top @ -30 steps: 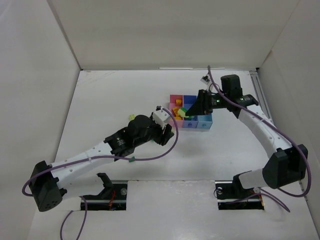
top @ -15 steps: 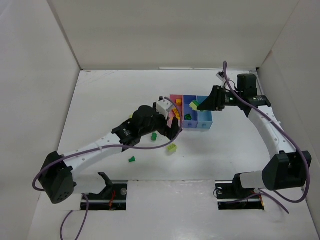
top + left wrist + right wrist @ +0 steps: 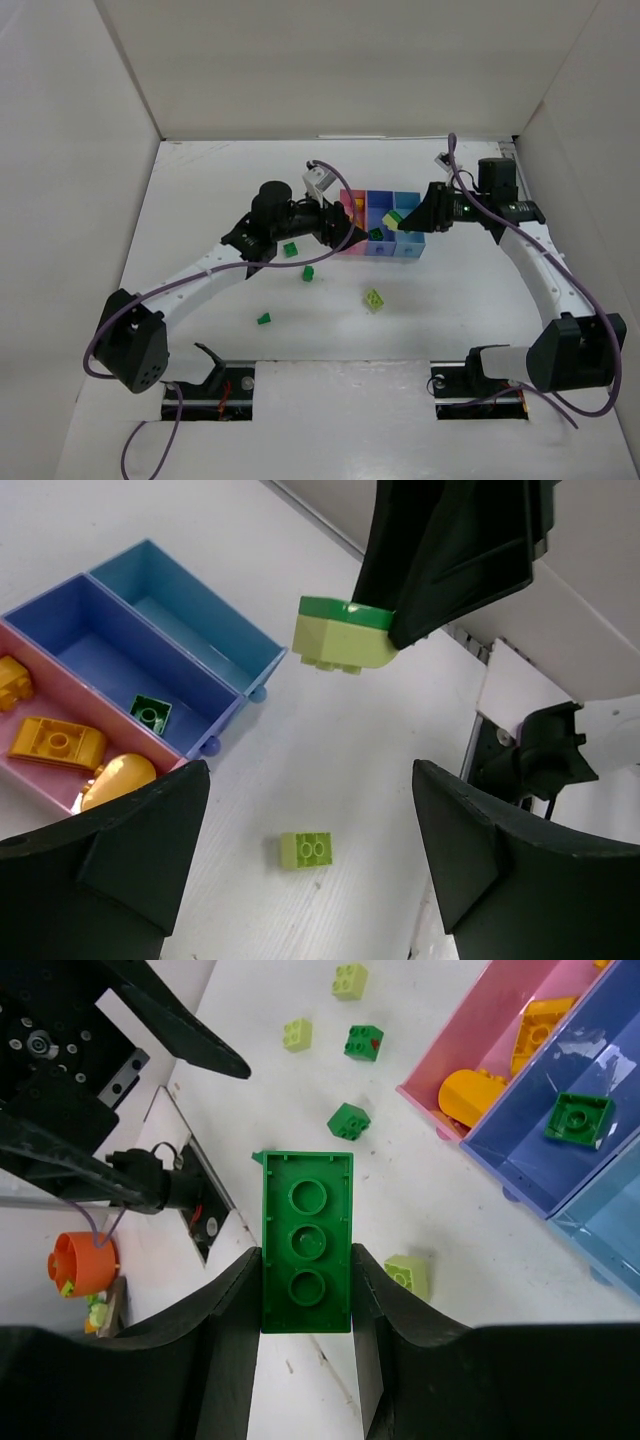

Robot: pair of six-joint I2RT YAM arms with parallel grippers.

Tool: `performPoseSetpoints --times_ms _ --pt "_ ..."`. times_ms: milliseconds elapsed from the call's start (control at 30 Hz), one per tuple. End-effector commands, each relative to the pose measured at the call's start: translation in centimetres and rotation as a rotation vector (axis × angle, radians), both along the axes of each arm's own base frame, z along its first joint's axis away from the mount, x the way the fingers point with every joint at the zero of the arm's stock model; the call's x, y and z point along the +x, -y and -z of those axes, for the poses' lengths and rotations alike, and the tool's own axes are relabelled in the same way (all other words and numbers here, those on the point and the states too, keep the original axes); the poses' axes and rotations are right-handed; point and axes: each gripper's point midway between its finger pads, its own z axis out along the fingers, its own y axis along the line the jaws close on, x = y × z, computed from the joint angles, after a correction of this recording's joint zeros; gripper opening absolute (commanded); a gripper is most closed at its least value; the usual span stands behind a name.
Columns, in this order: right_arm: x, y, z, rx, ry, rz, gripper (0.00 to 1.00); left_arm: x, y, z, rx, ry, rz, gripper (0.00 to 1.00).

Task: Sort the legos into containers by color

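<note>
We see the right claw (image 3: 306, 1260) clamped on a green brick (image 3: 306, 1230) by its long sides. The left wrist view shows a lime piece joined to that brick. It hangs above the bench (image 3: 200, 190), close to the light blue bin (image 3: 170, 605) at the right end of the containers (image 3: 410, 247). One small green piece (image 3: 150, 713) already lies in the medium blue bin (image 3: 90, 650), so we judge that is where green goes. Held by its sides, the brick can simply drop in when the claw lets go.

The left claw (image 3: 310, 780) stands wide with nothing in it, over the pink bin (image 3: 75, 705), where the orange pieces (image 3: 55, 740) lie. We take it as free to fetch another brick.

The loose legos are on the bench, left of and nearer than the row: three green ones (image 3: 291, 249) and a lime one (image 3: 374, 297) in the top view.

The bench is plain matt white, boxed in by white walls (image 3: 330, 60) on the left, far and right sides.
</note>
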Motion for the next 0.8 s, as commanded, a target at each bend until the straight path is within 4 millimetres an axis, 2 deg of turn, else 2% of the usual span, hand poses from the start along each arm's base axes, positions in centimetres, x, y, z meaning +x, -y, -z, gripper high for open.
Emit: performPoseSetpoints --times_ms 0,67,100,133,200,267,300,367,400,633,667,700,767 --pt "-0.1 -0.1 -0.7 0.022 0.078 -0.039 0.00 -0.7 0.7 -3.2 -0.105 0.048 0.051 0.80" --pt "-0.3 -0.4 -0.8 0.055 0.077 -0.048 0.00 -1.0 1.5 -4.3 -0.169 0.037 0.090 0.81" --pt "0.1 -0.6 -1.5 0.066 0.127 -0.060 0.00 -1.1 1.8 -4.2 -0.180 0.021 0.106 0.81" --pt "-0.8 -1.2 -1.8 0.092 0.128 -0.097 0.00 -1.2 2.0 -4.0 -0.186 0.002 0.117 0.81" --pt "-1.3 -1.6 -2.5 0.110 0.154 -0.132 0.00 -0.6 2.8 -4.0 -0.199 -0.025 0.130 0.82" --pt "-1.7 -2.0 -3.3 0.129 0.181 -0.159 0.00 -1.0 3.4 -4.0 -0.206 -0.034 0.189 0.82" --pt "-1.9 -2.2 -3.3 0.130 0.181 -0.168 0.00 -0.8 3.8 -3.3 -0.196 -0.051 0.203 0.82" --pt "-2.1 -2.3 -4.2 0.147 0.208 -0.170 0.00 -1.2 4.2 -4.0 -0.215 -0.034 0.228 0.82" --pt "-2.3 -2.4 -4.1 0.163 0.203 -0.184 0.00 -1.2 4.3 -3.6 -0.210 -0.043 0.240 0.82" --pt "-3.1 -3.6 -4.3 0.170 0.194 -0.217 0.00 -2.7 4.4 -6.5 -0.316 0.019 0.324 0.81" --pt "-2.9 -3.7 -4.0 0.170 0.183 -0.216 0.00 -2.8 4.3 -7.1 -0.335 0.039 0.329 0.79" --pt "-3.0 -3.9 -3.8 0.165 0.174 -0.217 0.00 -2.8 4.5 -6.7 -0.331 0.021 0.336 0.78" --pt "-2.9 -4.1 -4.0 0.160 0.184 -0.215 0.00 -2.9 4.5 -7.0 -0.347 0.038 0.351 0.72"
